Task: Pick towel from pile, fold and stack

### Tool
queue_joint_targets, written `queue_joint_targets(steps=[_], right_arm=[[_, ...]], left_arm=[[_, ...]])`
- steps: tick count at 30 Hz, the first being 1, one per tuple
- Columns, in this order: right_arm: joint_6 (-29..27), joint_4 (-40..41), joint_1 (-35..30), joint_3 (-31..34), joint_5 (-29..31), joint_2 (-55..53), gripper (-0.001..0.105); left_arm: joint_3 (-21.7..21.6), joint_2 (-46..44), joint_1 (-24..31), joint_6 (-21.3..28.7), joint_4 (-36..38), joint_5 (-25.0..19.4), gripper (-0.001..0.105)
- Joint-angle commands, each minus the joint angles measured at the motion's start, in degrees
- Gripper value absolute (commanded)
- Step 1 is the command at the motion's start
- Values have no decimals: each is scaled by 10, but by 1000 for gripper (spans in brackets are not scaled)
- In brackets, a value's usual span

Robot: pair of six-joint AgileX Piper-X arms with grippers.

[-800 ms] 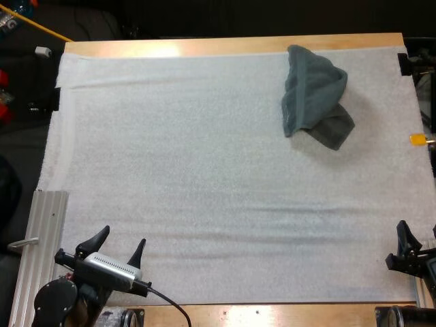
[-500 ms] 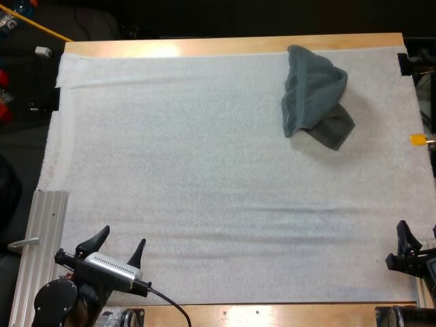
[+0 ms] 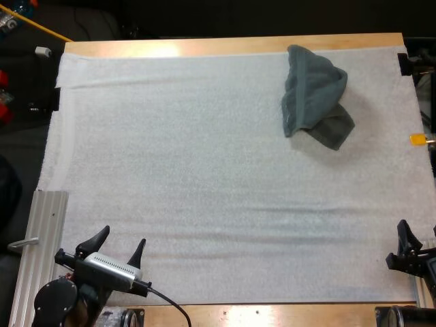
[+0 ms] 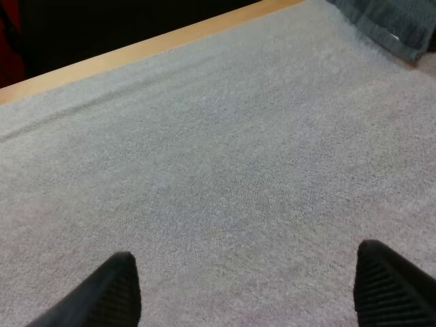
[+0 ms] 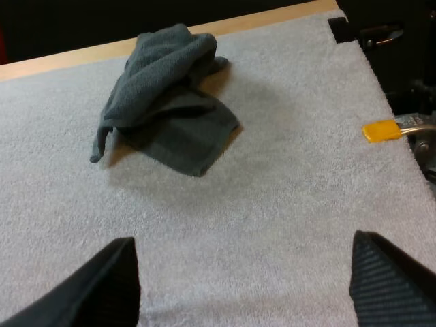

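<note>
No change since the earlier frames: the crumpled dark grey-green towel (image 3: 315, 95) lies untouched at 1 o'clock on the white mat (image 3: 204, 170). The left gripper (image 3: 123, 236) at 7 o'clock and the right gripper (image 5: 242, 237) at 4 o'clock stay released and empty. Pickup has not begun.

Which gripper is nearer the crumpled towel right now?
Right. Right gripper: near right edge of the mat, same side as the crumpled towel. Left gripper: near left corner, diagonally across.

High camera: mounted behind both arms, elevated, facing forward and down across the whole white mat (image 3: 204, 170). Left wrist camera: low and close over the mat, facing the far edge of the table (image 3: 225, 45). Right wrist camera: equally low, facing likewise. All three share the crumpled towel (image 3: 313, 95) and that far edge.
</note>
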Motion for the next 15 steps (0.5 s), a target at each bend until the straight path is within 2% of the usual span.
queue_joint_targets(steps=[1, 6, 10, 15], right_arm=[[-2, -8, 0, -1, 2, -22, 63], [-2, -34, 0, -1, -7, -22, 63], [-2, -41, 0, -23, -12, -17, 63], [-2, -3, 0, -69, -70, 14, 63]], left_arm=[[0, -77, -3, -5, -7, 4, 63], [-2, -71, -3, -21, -7, 4, 63], [-23, -40, -3, -41, -7, 14, 63], [-65, 17, -30, -41, -7, 17, 63]])
